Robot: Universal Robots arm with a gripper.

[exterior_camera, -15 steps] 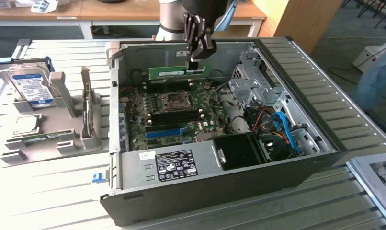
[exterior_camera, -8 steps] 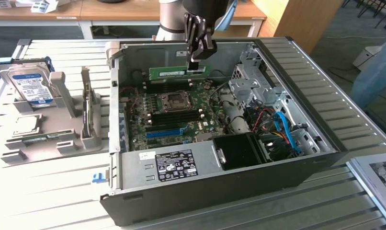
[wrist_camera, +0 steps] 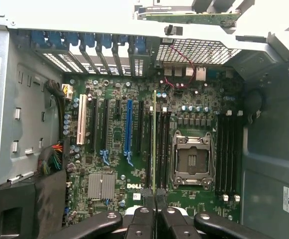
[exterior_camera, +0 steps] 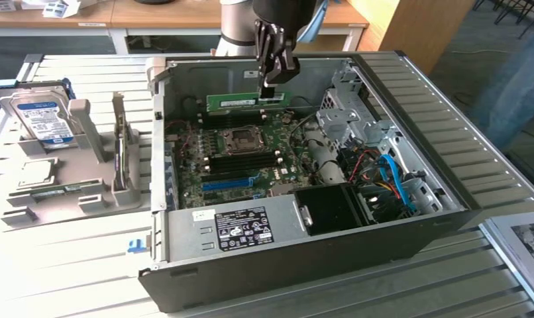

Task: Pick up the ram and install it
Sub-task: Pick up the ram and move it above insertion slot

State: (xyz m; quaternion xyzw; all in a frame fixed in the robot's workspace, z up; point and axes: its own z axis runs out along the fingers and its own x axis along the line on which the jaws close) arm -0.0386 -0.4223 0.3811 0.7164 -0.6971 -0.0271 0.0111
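The ram [exterior_camera: 240,101] is a long green stick held level above the motherboard [exterior_camera: 240,159] inside the open computer case [exterior_camera: 444,199]. My gripper [exterior_camera: 272,94] is shut on the stick's end toward the exterior view's right, close to the case's back wall. In the wrist view the ram [wrist_camera: 154,139] appears edge-on as a thin line running out from my gripper [wrist_camera: 154,195]. It hangs over the black memory slots [wrist_camera: 161,149] beside the open processor socket [wrist_camera: 191,159]. More black slots [wrist_camera: 229,154] lie on the socket's other side.
A grey stand [exterior_camera: 73,192] at the exterior view's left holds a hard drive [exterior_camera: 42,116] and a square processor chip [exterior_camera: 36,173]. Inside the case are a blue slot strip [exterior_camera: 227,183], a power supply [exterior_camera: 240,225], a metal drive cage [exterior_camera: 346,116] and blue cables [exterior_camera: 395,175].
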